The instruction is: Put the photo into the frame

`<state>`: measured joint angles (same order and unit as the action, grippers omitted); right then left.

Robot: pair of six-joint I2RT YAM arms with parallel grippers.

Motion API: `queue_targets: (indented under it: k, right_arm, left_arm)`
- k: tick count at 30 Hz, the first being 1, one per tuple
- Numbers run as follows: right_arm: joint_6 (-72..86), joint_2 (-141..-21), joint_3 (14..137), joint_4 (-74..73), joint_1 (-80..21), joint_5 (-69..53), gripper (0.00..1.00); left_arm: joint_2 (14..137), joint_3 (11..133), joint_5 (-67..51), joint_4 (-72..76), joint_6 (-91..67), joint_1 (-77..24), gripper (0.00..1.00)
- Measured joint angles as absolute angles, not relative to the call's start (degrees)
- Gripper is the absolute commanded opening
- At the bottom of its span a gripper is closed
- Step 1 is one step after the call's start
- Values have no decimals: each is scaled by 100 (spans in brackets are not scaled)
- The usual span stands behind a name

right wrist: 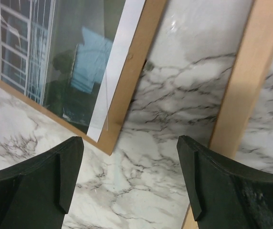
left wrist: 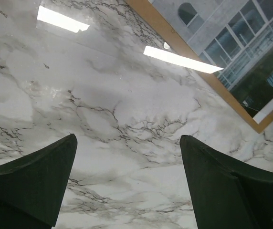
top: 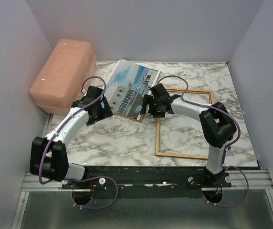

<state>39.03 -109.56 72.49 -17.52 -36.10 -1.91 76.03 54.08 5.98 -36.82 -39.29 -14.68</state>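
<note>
The photo [top: 131, 88], a white building against blue sky, lies flat at the back middle of the marble table on a brown backing board [top: 127, 116]. The thin wooden frame [top: 158, 136] lies flat to its right with only marble inside it. My left gripper [top: 107, 109] hovers open just left of the photo's near edge, nothing between its fingers [left wrist: 41, 167]. In the left wrist view the photo [left wrist: 241, 47] sits at the upper right. My right gripper [top: 150, 106] stands open over bare marble between the photo's corner [right wrist: 55, 62] and the frame's left rail [right wrist: 239, 81].
A pink plastic box [top: 62, 74] stands at the back left against the wall. Grey walls close in the table on the left, back and right. The backing board's brown border [right wrist: 131, 76] juts past the photo's white edge.
</note>
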Motion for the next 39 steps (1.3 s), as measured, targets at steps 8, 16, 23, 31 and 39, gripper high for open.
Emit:
queue_targets:
  k: [8, 16, 23, 31, 39]
  right_arm:
    - [3894, -11085, 7708, -1629, -3288, -556, 87]
    - [3868, -11784, 8392, -1490, -3301, -902, 85]
    - [3754, -12173, 8906, -1815, -3304, -917, 83]
    - [3387, -12258, 9142, -2154, -3701, 60, 83]
    - [3089, -11668, 8281, -2086, -4298, 709, 84]
  left_arm:
    - [8982, 6434, 1227, -4206, -3625, -1452, 92]
    - [9738, 7194, 1455, -4510, -3352, -1199, 92]
    - [10326, 7489, 1251, -4556, -3072, -779, 92]
    - [10475, 7616, 832, -4552, -2873, -585, 91]
    - [10055, 7330, 331, -4335, -2790, -585, 91]
